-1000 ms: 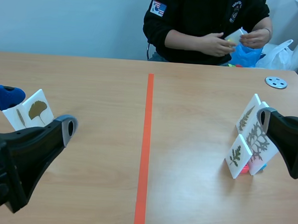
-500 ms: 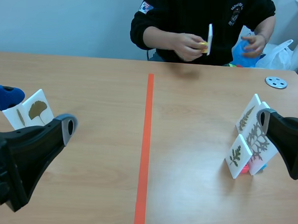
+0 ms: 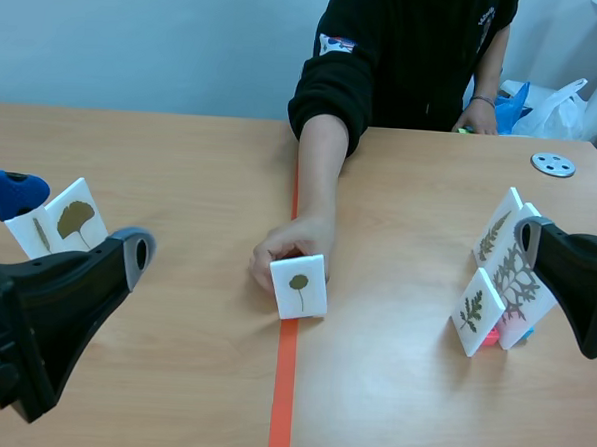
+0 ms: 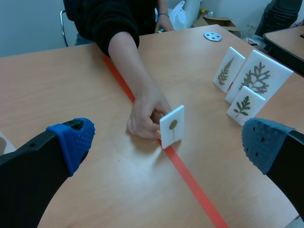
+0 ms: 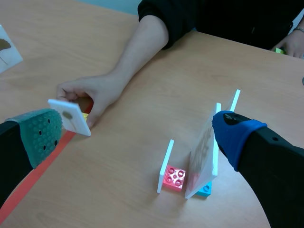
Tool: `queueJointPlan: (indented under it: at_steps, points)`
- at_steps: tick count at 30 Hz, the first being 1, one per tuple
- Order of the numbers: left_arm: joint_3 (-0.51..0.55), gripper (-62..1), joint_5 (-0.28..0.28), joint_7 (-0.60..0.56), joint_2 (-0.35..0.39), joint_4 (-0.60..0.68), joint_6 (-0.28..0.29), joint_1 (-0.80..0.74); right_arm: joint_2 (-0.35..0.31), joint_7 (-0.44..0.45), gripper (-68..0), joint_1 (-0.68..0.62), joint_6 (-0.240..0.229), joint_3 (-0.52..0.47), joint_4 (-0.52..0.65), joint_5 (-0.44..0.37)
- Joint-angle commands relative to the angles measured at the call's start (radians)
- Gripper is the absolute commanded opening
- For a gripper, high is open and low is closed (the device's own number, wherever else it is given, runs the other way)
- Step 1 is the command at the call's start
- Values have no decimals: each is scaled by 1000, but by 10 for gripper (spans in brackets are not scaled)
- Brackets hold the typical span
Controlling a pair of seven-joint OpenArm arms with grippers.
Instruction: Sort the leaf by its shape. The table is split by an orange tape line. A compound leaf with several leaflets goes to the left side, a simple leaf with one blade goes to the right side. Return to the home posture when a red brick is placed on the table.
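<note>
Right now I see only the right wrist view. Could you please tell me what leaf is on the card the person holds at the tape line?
Observer: The held card shows one small rounded blade on a stem, a simple leaf.
Operator: Thanks. I see only the backs of the three cards on the right side.
Observer: The small front card, the large card and the rear card each show a feathery, much-divided leaf.
Operator: And the left side?
Observer: A card with a fan-shaped leaf stands beside a card with a narrow leaf.

The left hand (image 4: 166,142) hovers low, its fingers spread wide. The right hand (image 5: 137,132) hovers low too, fingers wide apart.
</note>
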State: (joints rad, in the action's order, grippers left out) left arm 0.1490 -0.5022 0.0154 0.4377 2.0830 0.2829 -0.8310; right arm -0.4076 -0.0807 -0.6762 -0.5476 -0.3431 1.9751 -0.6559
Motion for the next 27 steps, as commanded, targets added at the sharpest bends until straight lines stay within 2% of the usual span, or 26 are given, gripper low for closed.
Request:
queueJointPlan:
  at_steps: [1, 13, 16, 18, 23, 27]
  points:
    - [0, 14, -7, -13, -5, 9, 1, 3, -14, 11, 4, 11, -3, -11, 15, -11]
    - [0, 14, -6, -11, -5, 9, 2, 3, -14, 12, 4, 11, -3, -11, 15, -11]
    - [-2, 14, 15, 8, -5, 0, 6, 13, -14, 11, 4, 11, -3, -11, 15, -11]
    - [-5, 14, 36, 14, -5, -25, 46, 36, -14, 11, 4, 11, -3, -11, 15, -11]
    - [-30, 14, 44, 20, -5, -118, 130, 114, -14, 11, 4, 11, -3, -11, 15, -11]
    - [-74, 14, 53, 19, -5, -222, 163, 201, -14, 11, 4, 11, -3, -11, 15, -11]
